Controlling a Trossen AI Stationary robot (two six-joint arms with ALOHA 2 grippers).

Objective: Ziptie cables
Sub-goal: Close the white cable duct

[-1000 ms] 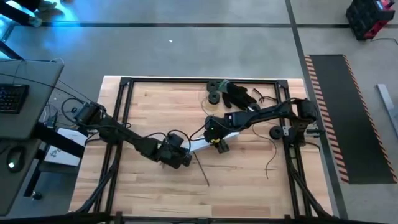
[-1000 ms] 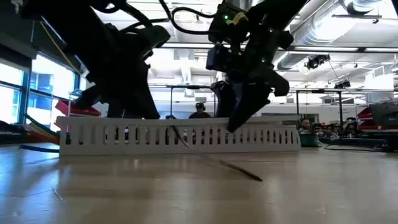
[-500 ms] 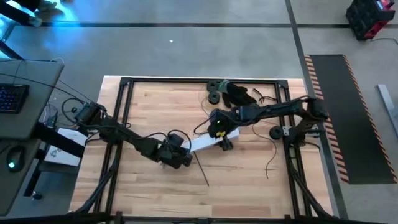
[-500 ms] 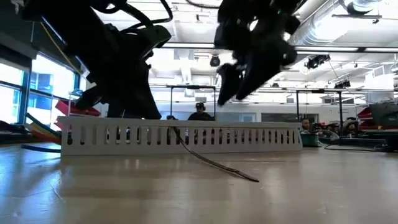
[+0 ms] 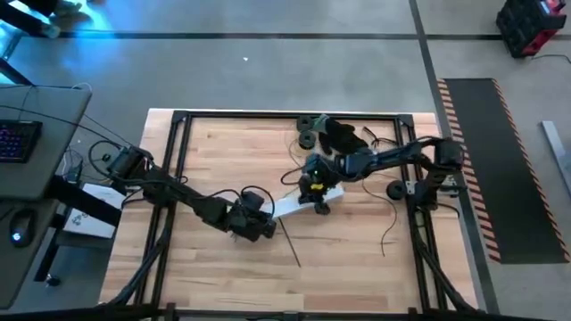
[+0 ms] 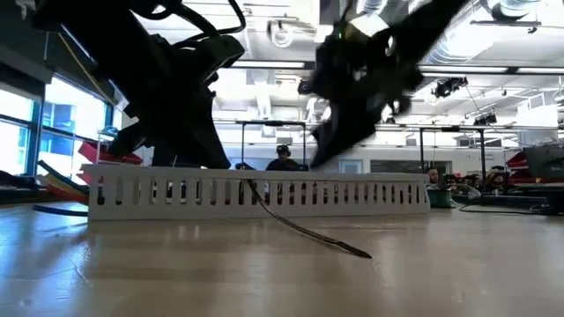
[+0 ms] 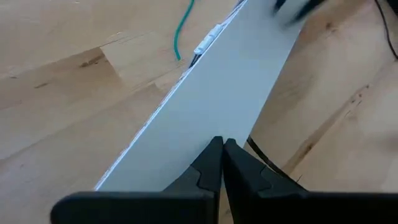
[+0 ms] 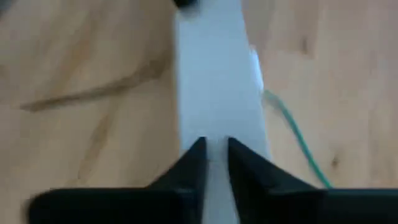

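Note:
A long white perforated strip (image 5: 308,201) lies flat on the wooden table. My left gripper (image 7: 222,146) is shut at the strip's left end (image 5: 275,211). My right gripper (image 8: 214,149) hangs above the strip's middle, slightly open with nothing between its fingers; in the low view it (image 6: 322,150) is clear of the strip (image 6: 264,189). Of the cables, a green wire (image 7: 182,31) runs out beside the strip, also in the right wrist view (image 8: 298,146). A thin dark cable (image 5: 290,242) leads from the strip toward the near edge and rests on the table (image 6: 308,233). My left gripper has its shut fingertips (image 7: 214,149) on the strip's flat white top (image 7: 211,106), near its left end. They come slanting down from the table's left and lie along the strip. The strip lies flat on the table. Whether they press on it does not show.
A black lumpy heap with round black parts (image 5: 335,134) lies at the far edge. One more round black part (image 5: 393,189) and a loose thin wire (image 5: 389,227) are on the right. Black frame rails (image 5: 178,160) border the table. A person (image 6: 282,160) is far behind.
My right gripper has risen from beside the strip and now hangs clear above it, a little farther toward the far edge and tipped. The strip and the dark cable lie where they were.

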